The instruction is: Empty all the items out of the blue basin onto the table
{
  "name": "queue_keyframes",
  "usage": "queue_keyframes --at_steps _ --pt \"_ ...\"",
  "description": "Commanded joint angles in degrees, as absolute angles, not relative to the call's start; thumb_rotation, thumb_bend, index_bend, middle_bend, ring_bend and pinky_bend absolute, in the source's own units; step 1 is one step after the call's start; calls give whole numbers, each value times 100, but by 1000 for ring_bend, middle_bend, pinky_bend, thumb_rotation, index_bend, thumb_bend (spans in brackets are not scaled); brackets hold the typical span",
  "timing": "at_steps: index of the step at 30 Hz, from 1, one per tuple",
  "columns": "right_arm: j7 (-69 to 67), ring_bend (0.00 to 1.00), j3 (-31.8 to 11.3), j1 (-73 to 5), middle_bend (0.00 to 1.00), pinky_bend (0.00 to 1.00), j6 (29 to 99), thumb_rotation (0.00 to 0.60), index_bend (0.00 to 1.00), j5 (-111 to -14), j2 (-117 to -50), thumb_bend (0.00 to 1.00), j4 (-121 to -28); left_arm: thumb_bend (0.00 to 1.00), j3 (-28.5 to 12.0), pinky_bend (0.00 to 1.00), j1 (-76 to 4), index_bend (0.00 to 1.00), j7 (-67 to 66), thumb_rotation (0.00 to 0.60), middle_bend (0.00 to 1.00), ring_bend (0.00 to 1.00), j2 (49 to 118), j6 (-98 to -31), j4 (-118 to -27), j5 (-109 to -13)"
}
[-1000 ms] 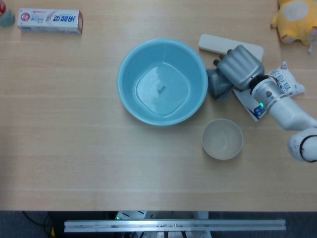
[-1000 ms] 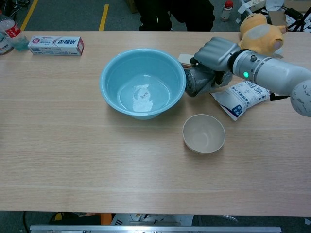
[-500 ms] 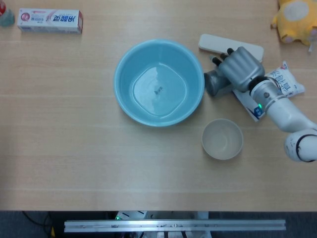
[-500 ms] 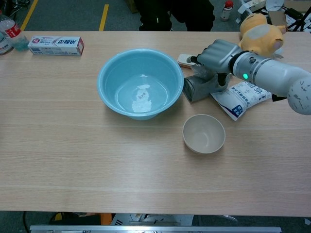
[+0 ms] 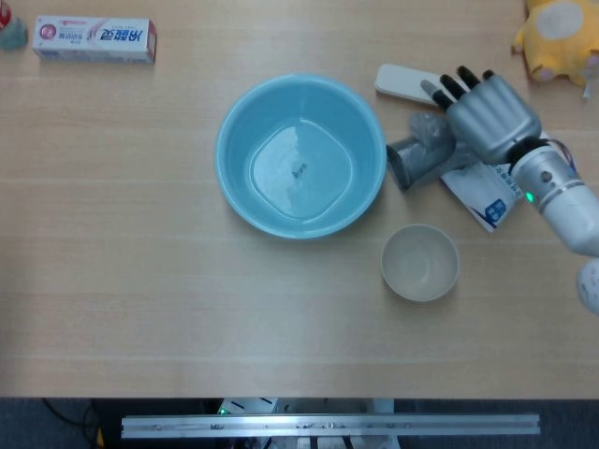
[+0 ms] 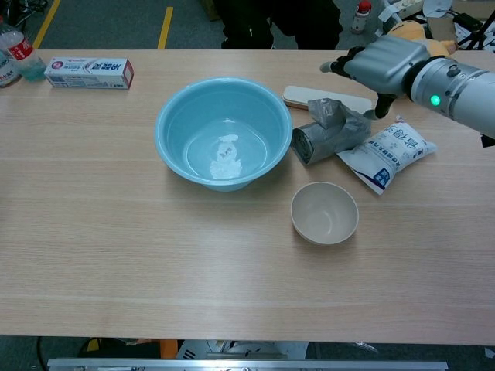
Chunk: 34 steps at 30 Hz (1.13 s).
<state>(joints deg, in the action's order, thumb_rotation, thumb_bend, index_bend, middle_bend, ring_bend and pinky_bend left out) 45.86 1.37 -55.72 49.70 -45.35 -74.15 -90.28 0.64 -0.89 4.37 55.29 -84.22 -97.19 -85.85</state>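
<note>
- blue basin (image 5: 239,182): light blue
- roll (image 6: 329,133): grey
- bowl (image 6: 325,213): cream
- packet (image 6: 389,153): white, blue print
- flat case (image 6: 309,96): off-white
- plush toy (image 5: 554,37): yellow
- right hand (image 5: 487,114): silver-grey, dark fingertips
- tabletop (image 5: 140,309): pale wood grain

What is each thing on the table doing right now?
blue basin: upright, empty.
grey pack: lying on the table, beside the basin.
small bowl: upright, empty.
white pouch: lying flat.
toothpaste box: lying flat.
right hand: raised, open, holding nothing.
</note>
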Motion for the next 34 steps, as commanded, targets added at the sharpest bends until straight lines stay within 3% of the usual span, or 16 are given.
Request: queue_keyframes --at_steps 1,9,20,26,34 --pt "4158 153 213 -5079 220 372 5641 600 4 -4927 -6709 226 -9730 219 42 195 -115 293 455 600 282 249 5524 -8408 -9699 -8580" --pt "3461 285 543 -3809 375 447 7305 600 229 -6109 -5688 231 -10572 219 -104 195 -249 293 407 600 281 249 5583 -8421 -9690 -8590" --pt "2697 314 974 -1969 413 479 9324 600 307 -7462 -5226 232 -10732 219 -250 195 -255 293 245 600 278 249 5765 -8813 -9764 -8771" --pt "2546 314 966 -1411 414 479 9781 600 316 -7851 -5156 231 -10645 220 -250 195 -221 294 141 600 277 249 5842 -8929 -9743 -8817" --pt "2577 314 793 -1163 419 486 9702 600 319 -8074 -5166 231 -10644 220 -220 195 -175 293 76 600 275 249 5848 -8942 -9683 -8769"
